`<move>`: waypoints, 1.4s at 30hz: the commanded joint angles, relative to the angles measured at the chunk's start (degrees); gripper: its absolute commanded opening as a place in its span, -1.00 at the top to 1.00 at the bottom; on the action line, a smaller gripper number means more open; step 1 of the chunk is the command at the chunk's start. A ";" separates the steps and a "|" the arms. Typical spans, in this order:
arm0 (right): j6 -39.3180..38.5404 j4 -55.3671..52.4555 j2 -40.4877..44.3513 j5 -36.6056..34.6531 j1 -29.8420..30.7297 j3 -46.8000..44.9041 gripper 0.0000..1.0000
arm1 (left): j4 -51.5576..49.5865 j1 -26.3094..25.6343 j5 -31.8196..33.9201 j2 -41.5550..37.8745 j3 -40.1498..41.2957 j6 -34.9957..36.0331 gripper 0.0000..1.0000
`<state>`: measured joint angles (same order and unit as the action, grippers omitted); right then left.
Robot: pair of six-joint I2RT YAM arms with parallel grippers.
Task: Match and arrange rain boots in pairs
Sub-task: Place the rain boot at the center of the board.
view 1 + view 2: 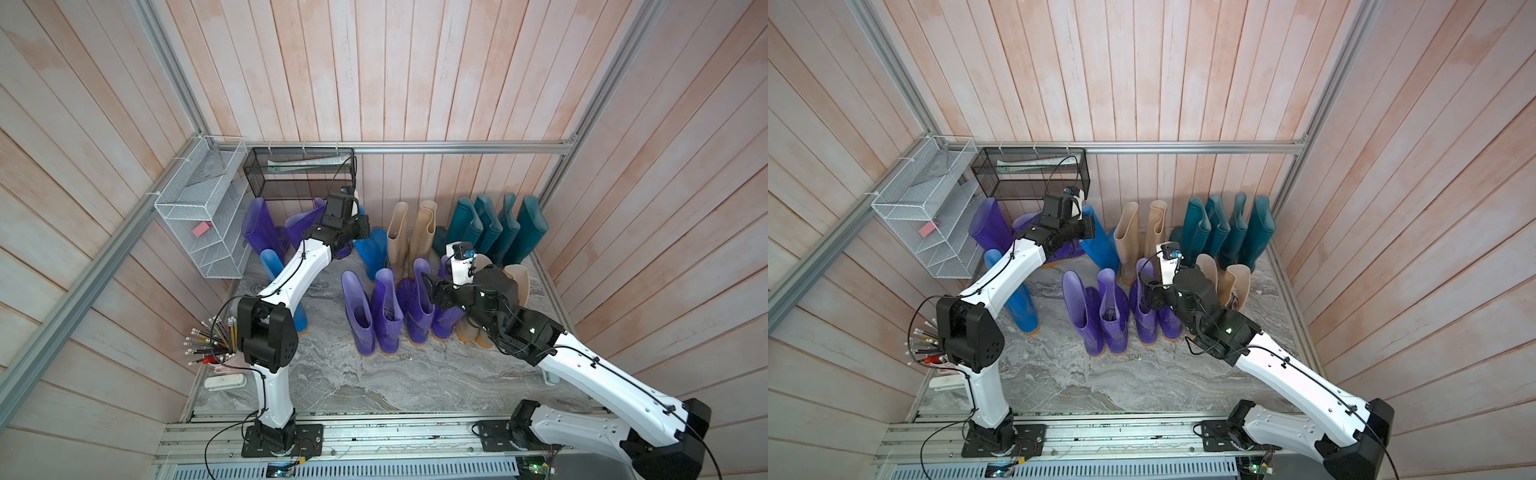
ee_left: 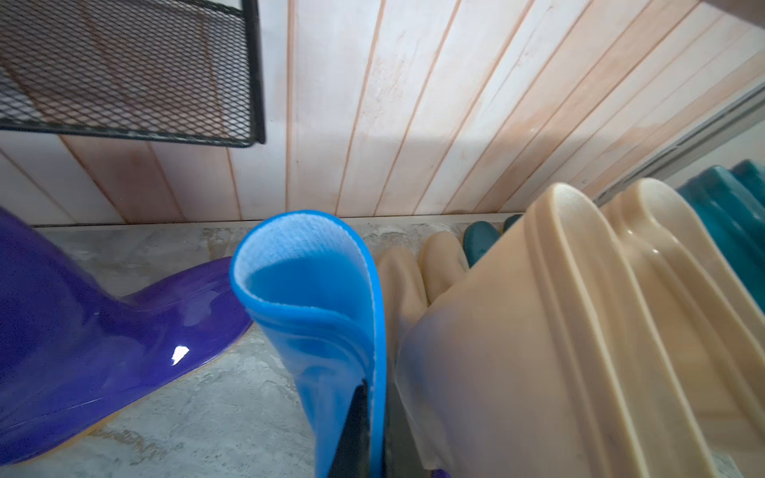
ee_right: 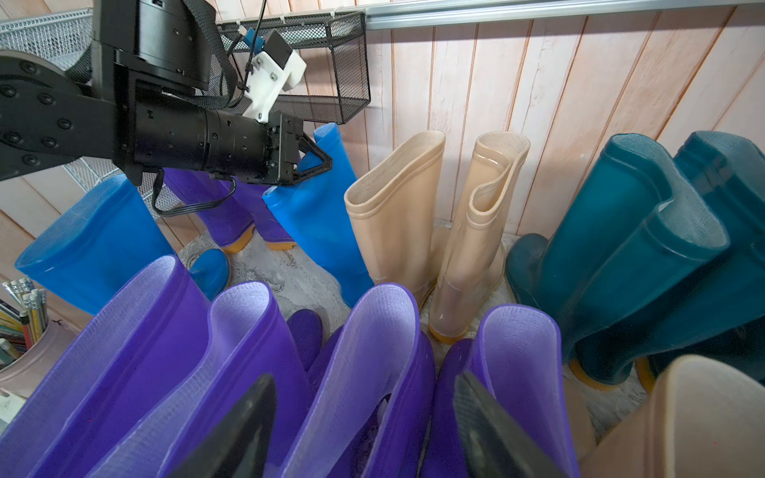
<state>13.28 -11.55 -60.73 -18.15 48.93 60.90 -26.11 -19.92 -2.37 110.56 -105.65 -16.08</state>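
Note:
My left gripper is shut on the rim wall of a bright blue rain boot, one finger inside the shaft and one outside. In both top views that boot leans at the back next to a beige pair. The second blue boot stands at the left under my left arm. My right gripper hangs open over a front row of purple boots, its fingers straddling one shaft top. Two more purple boots stand back left, dark teal boots back right.
A white wire rack hangs on the left wall and a black mesh basket on the back wall above the boots. A cup of pencils and a white case sit front left. More beige boots stand under my right arm.

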 commanded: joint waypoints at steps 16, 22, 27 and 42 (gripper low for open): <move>-0.62 -0.41 1.23 -0.56 -0.25 -0.70 -0.38 | 0.62 -2.02 5.40 -3.78 -1.78 2.04 1.00; -0.40 -0.30 1.24 -0.21 -0.29 -0.86 -0.38 | 1.12 -2.03 5.45 -2.31 -1.84 2.57 0.87; -0.38 -1.06 1.79 -0.31 -0.31 -0.79 -0.38 | 2.09 -1.96 4.72 -0.37 -1.78 3.29 -0.33; -1.01 -0.46 3.18 -1.10 -0.25 -0.59 -0.40 | 0.55 -1.01 0.23 -8.70 -1.80 5.59 -1.00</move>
<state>13.23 -12.23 -58.17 -18.17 48.93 60.64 -26.00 -21.32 -0.67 107.96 -105.86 -12.47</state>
